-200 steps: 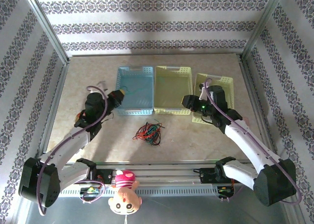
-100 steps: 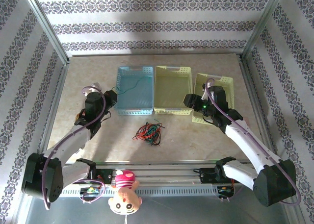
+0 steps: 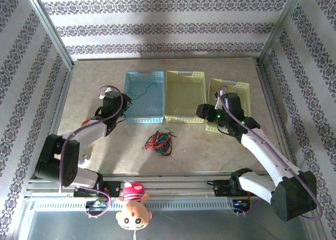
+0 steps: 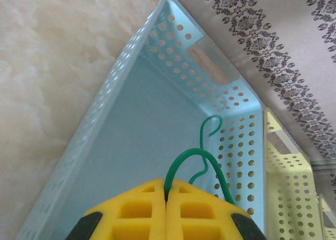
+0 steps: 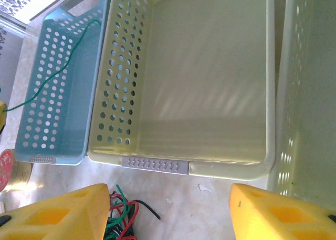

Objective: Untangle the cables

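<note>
The left hand (image 3: 125,104) is closed on the green cable (image 3: 140,93). In the left wrist view its yellow fingers (image 4: 131,208) press together with the strand pinched between them. From there the cable arches up and curls toward 12 o'clock, over the floor of the blue basket (image 4: 157,56). In the top view this hand sits at the basket's 8 o'clock corner, and the green strand runs from it toward 1 o'clock, across the basket's inside.

The right hand (image 3: 202,111) is open and holds nothing. In the right wrist view its two yellow fingers (image 5: 58,208) stand well apart. It hovers over the near rim of the pale yellow middle basket (image 3: 185,118), at that basket's 5 o'clock corner. Another yellow basket (image 3: 231,84) lies at 3 o'clock of the middle one.

The other cables, red, black and green, lie in a loose heap (image 3: 160,142) on the worktop (image 3: 210,150). The heap is at 6 o'clock of the line where the blue and middle baskets meet, touching neither hand.
</note>
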Action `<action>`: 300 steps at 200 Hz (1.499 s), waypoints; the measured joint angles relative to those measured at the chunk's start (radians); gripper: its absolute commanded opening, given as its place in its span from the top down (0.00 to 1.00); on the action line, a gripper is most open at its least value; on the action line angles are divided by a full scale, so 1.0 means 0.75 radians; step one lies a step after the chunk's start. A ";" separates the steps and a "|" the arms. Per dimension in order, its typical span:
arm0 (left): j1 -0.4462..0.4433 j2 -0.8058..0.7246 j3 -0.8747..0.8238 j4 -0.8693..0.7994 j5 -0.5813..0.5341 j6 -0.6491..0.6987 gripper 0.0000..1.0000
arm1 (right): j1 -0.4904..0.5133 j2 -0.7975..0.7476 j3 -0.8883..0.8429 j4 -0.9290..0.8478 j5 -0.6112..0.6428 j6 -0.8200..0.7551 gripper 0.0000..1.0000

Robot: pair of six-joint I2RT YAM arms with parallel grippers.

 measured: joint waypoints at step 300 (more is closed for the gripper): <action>-0.551 -0.269 -0.101 -0.557 0.397 0.871 0.30 | 0.511 0.900 0.401 -0.069 -0.078 -0.174 0.48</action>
